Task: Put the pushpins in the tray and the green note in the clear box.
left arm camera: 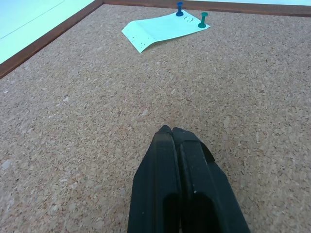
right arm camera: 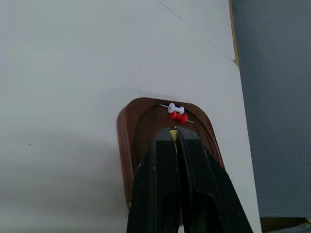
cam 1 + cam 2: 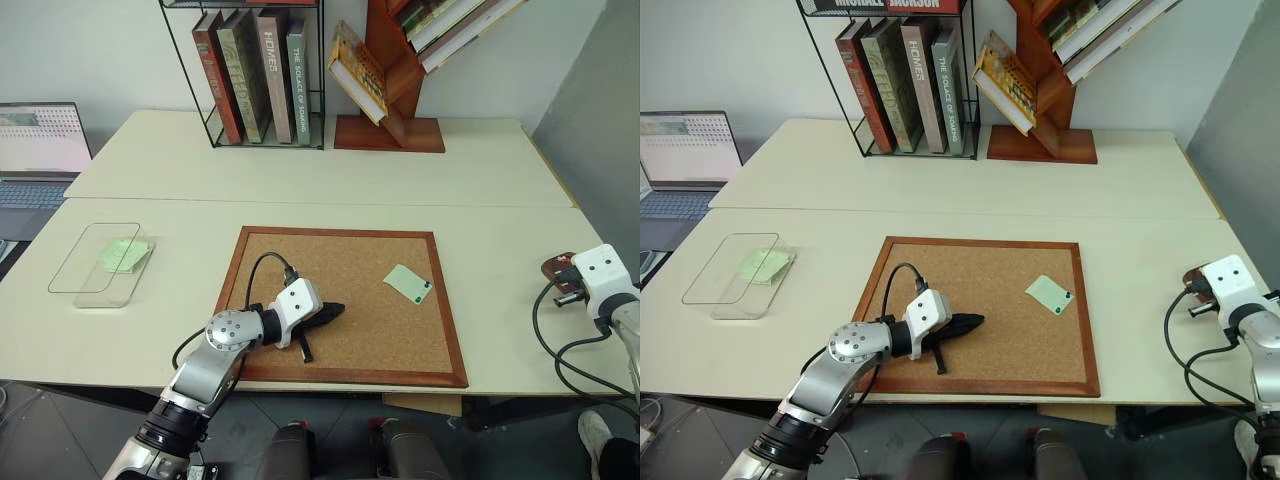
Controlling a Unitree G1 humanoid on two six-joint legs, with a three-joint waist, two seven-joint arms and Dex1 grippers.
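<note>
Carrying pins across to the tray looks like the step in hand. Seen from the head, the left gripper [image 3: 335, 310] lies low over the cork board [image 3: 300, 240]. The green note [image 3: 408, 283] sits ahead of it to its right, the clear box [image 3: 75, 275] well off to its left with another green sheet [image 3: 125, 255] inside, and the tray [image 3: 553, 266] far to its right.

The left wrist view shows that gripper's jaws pressed together on nothing. A blue pin [image 1: 180, 8] and a green pin [image 1: 202, 19] stand in the note well ahead of it.

In the right wrist view, the right gripper [image 2: 173, 133] hangs over the tray, clamped on what appears to be a yellow pin [image 2: 173, 135]. The white pin [image 2: 174, 108] and red pin [image 2: 179, 116] lie just beyond its tips. Next it likely needs to part its jaws here and drop it.
</note>
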